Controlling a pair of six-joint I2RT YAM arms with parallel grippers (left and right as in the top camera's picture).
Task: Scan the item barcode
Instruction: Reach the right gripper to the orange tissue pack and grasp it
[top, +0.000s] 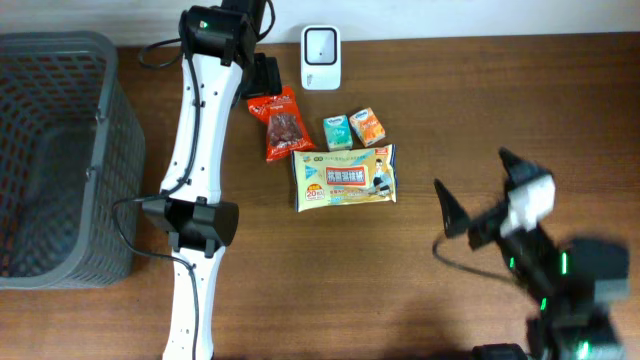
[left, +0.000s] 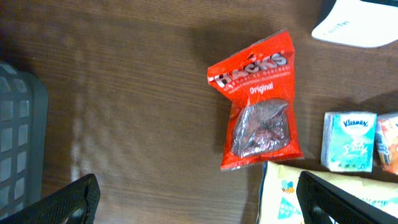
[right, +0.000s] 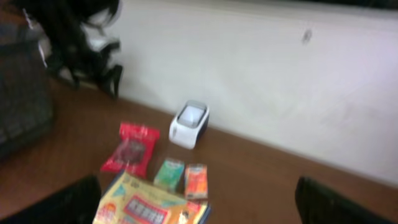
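Right gripper (top: 484, 190) blurred, jaws wide, empty; left gripper (left: 202, 202) spread above Hacks bag (left: 258, 102), yellow pack (left: 289, 199) cut off; bare table (top: 350, 290) nearside.

Four packaged items by a white barcode scanner (top: 321, 58)
The red Hacks Original bag (top: 283, 124) lies flat, label up, left of a teal Kleenex pack (top: 337, 132) and an orange pack (top: 367, 126); a yellow flat pack (top: 345, 178) lies below them.

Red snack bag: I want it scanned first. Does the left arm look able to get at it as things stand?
Probably yes. The left tool hangs open above the red snack bag, and nothing lies on it; only the yellow pack crowds its lower corner.
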